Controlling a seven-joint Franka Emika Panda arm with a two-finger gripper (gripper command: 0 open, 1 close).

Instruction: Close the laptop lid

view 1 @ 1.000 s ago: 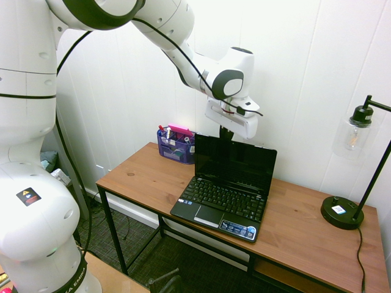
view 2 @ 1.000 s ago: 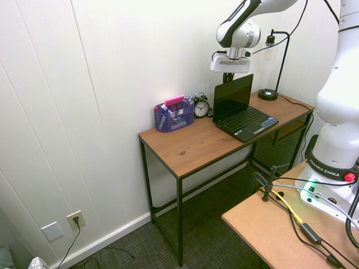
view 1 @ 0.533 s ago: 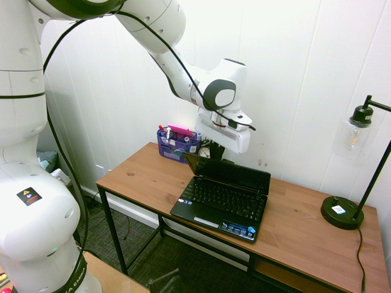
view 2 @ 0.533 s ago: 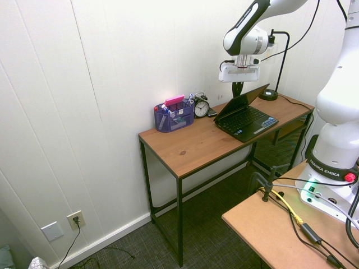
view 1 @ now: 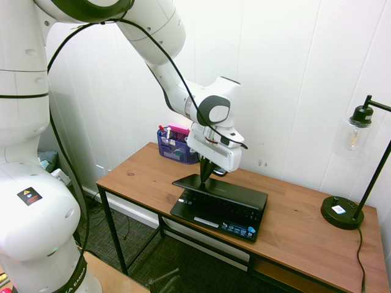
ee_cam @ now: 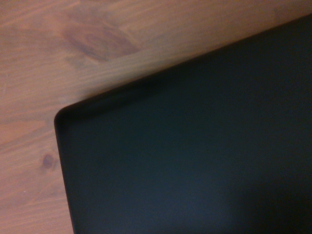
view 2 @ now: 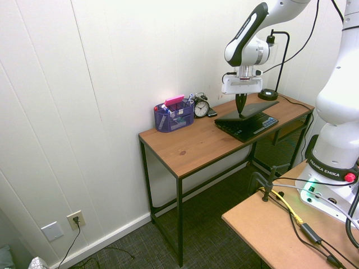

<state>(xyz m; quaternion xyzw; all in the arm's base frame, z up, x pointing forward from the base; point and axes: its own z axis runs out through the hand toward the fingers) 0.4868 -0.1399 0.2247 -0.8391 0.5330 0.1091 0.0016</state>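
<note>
The small black netbook lies on the wooden desk (view 1: 140,174). The laptop lid (view 1: 226,190) is tipped far down, almost flat, and a narrow gap still shows above the keyboard and stickered palm rest (view 1: 239,228). My gripper (view 1: 203,179) is shut, and its tip presses down on the lid's back near the corner closest to the organizer. From the other side, the gripper (view 2: 241,112) points straight down onto the lid (view 2: 252,109). The wrist view is filled by the dark lid back (ee_cam: 195,146) and one rounded corner over wood grain.
A purple desk organizer (view 1: 174,145) with pens stands at the desk's back corner. An alarm clock (view 2: 201,107) stands beside it. A black lamp (view 1: 343,212) is at the far end. White panelled wall runs close behind the desk.
The lid has swung from upright to nearly flat over the keyboard. My gripper has come down and forward with it, staying shut and pressing on its back.
</note>
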